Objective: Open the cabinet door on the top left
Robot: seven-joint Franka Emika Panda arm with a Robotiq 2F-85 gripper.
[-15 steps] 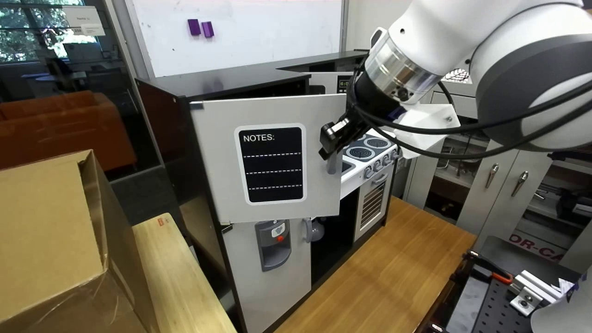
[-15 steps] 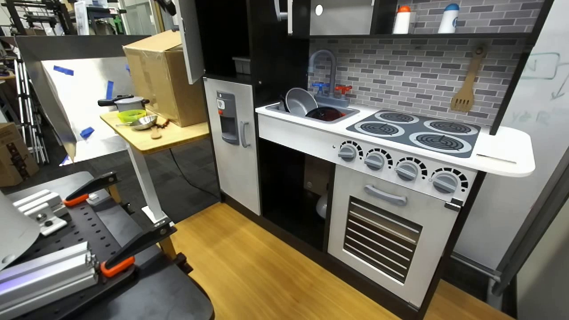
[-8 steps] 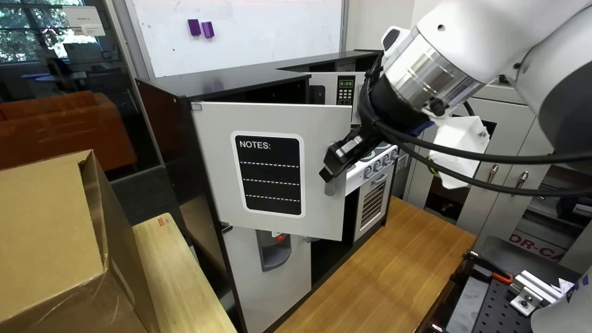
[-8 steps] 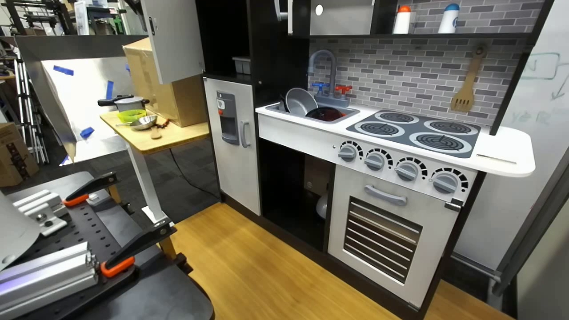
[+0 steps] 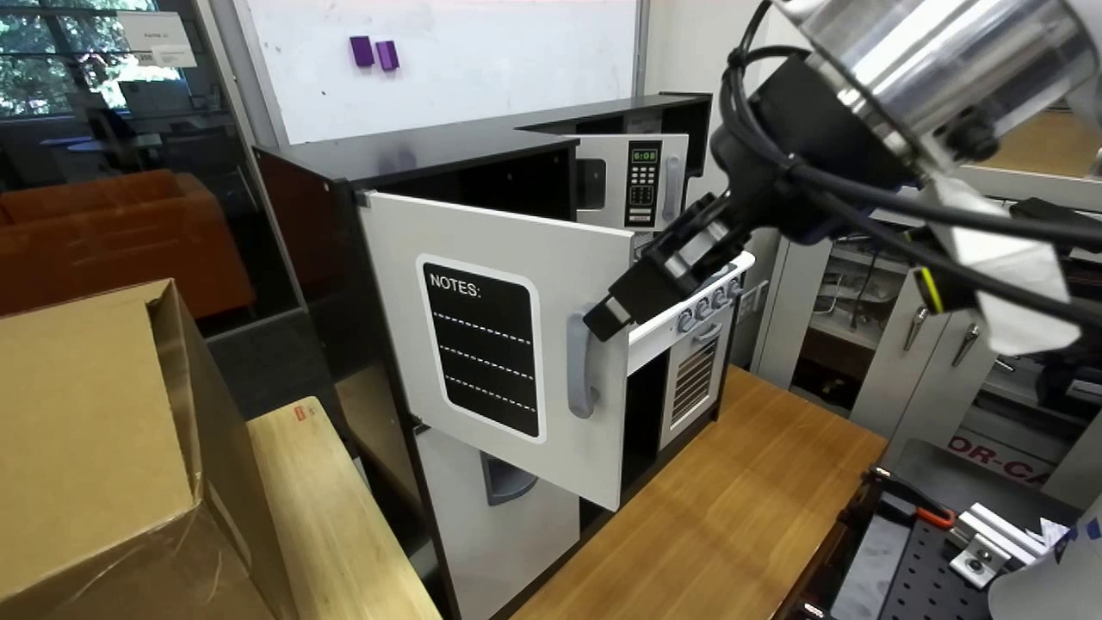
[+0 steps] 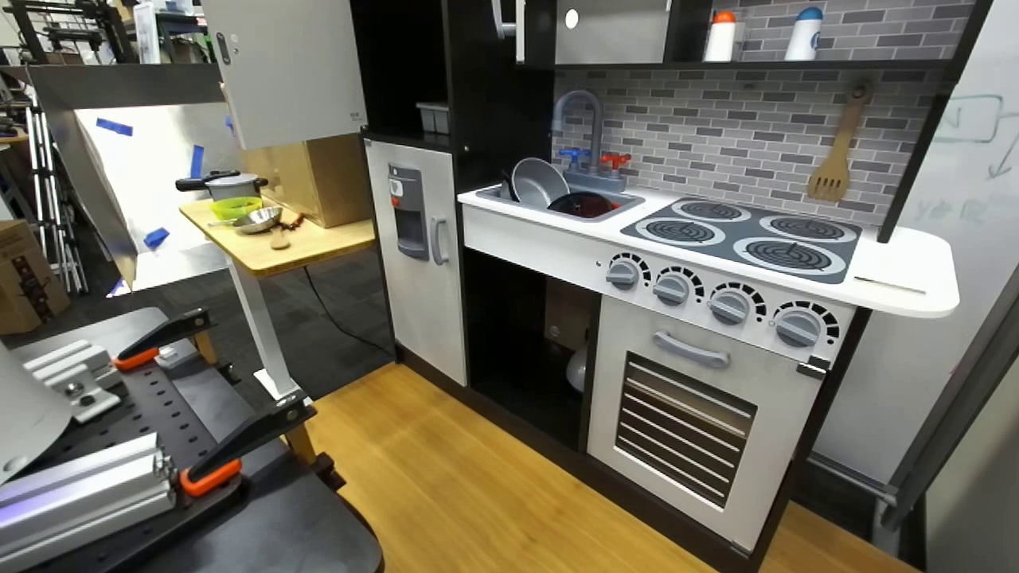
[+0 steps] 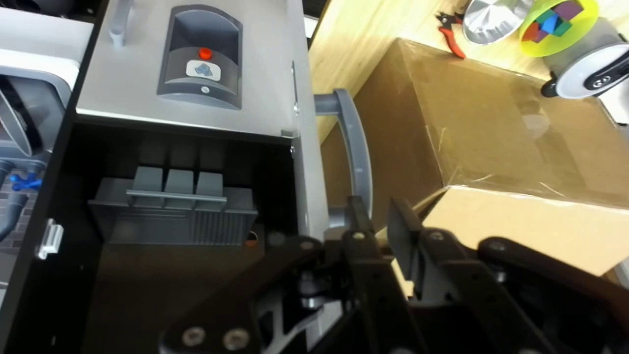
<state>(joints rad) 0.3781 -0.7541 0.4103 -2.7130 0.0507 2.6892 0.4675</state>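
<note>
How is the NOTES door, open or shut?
Open: the door stands out from the cabinet; the wrist view shows the grey tray inside.

Cabinet door (image 5: 495, 344) above dispenser door (image 6: 418, 282), box (image 6: 334, 179) on table (image 6: 312, 243)

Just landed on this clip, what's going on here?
A robot arm is at work on the white upper fridge door, marked NOTES, of a toy kitchen. That door stands well open, baring a grey divided bin inside. The pincer is right by the upper end of the door's grey handle; whether it touches the handle, I can't tell. The lower door, with the water dispenser, is shut. The opening looks mostly done.
</note>
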